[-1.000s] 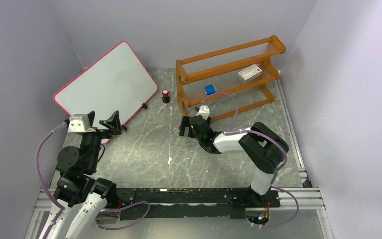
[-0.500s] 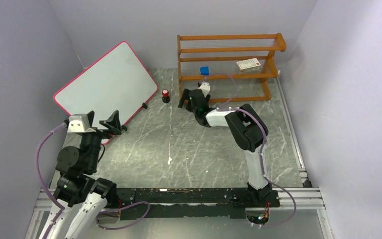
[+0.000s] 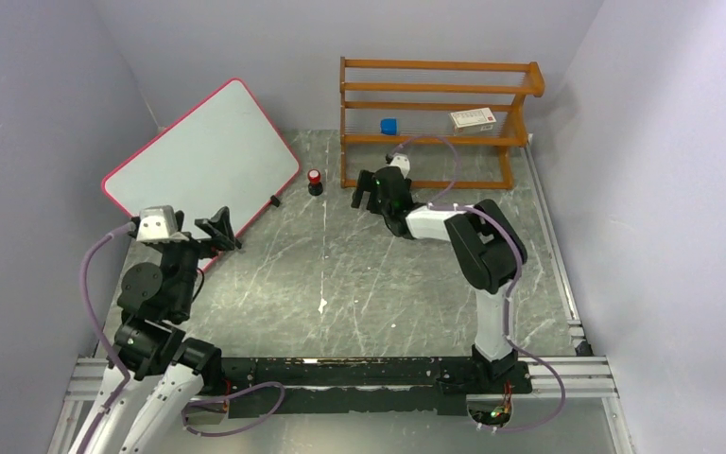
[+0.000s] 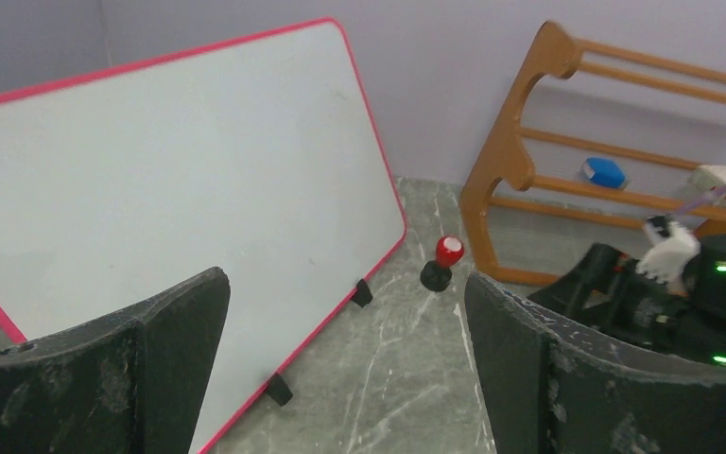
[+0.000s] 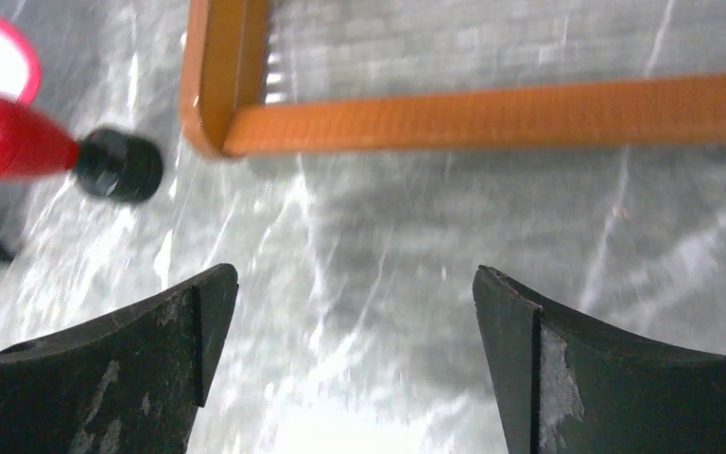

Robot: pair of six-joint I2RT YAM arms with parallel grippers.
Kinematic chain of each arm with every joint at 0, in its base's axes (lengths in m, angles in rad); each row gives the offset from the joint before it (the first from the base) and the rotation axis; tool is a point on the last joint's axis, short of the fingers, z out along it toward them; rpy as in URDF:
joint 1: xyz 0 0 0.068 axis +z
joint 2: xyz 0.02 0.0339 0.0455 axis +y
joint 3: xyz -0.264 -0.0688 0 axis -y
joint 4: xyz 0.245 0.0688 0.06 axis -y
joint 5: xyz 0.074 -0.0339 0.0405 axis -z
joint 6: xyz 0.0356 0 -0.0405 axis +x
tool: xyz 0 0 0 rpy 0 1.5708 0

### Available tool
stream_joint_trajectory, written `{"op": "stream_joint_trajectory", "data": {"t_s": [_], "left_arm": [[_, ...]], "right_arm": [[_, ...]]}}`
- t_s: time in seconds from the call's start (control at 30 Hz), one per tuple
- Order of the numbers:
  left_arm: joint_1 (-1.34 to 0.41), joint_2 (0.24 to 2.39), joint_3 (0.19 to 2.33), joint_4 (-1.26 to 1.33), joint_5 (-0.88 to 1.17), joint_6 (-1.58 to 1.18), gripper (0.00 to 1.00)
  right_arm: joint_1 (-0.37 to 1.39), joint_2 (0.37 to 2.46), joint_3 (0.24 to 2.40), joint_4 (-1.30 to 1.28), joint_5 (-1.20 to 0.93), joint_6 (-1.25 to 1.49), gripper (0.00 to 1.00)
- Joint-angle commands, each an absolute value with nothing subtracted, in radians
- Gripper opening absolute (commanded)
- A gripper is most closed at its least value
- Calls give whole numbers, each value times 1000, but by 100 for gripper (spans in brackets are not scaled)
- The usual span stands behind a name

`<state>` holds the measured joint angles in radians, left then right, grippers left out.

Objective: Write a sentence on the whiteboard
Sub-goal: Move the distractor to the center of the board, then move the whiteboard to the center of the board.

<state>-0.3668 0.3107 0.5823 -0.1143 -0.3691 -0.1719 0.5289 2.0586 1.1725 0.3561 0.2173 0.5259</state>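
The whiteboard (image 3: 203,151), white with a thin pink-red frame, leans at the back left on small black feet; its face is blank (image 4: 170,170). My left gripper (image 3: 210,235) hovers open just before its near lower edge, nothing between the fingers (image 4: 345,277). My right gripper (image 3: 367,194) is open and empty low over the table (image 5: 354,274), near the rack's foot. A red marker on a black base (image 3: 315,180) stands between board and rack, ahead-left of the right gripper (image 5: 118,165).
A wooden rack (image 3: 435,123) stands against the back wall, holding a blue block (image 3: 389,125) and a white box (image 3: 473,118). Its bottom bar (image 5: 492,113) lies just beyond the right fingers. Grey walls close in on three sides.
The right arm has stretched toward the back, its gripper going a little farther back, near the rack's foot. The rack, skewed a second ago, now stands square to the wall. The left arm shifted slightly.
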Motion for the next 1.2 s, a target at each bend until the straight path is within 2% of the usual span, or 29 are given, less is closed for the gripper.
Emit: {"op": "stream_joint_trajectory", "data": {"t_s": [0.0,0.17,0.27,0.43,0.77,0.93,1.17], "left_arm": [[-356,385,628,-187,-426,-274,98],[-356,480,710,-325,-471,-397,98],[-356,500,711,-342,-391,-388,98],[-356,599,717,-434,-402,-508,98],[-356,1018,772,-534,-428,-743,98],[-354,1184,775,-501,-504,-821,89],[-324,1302,754,-423,-583,-871,70]], "right_arm": [[524,1878,1059,318,142,475,100],[512,1672,905,301,138,437,100],[510,1540,808,304,158,409,100],[510,1343,653,339,200,368,100],[510,1195,476,423,194,364,100],[565,1136,448,437,304,335,100],[631,1120,434,455,404,299,100]]}}
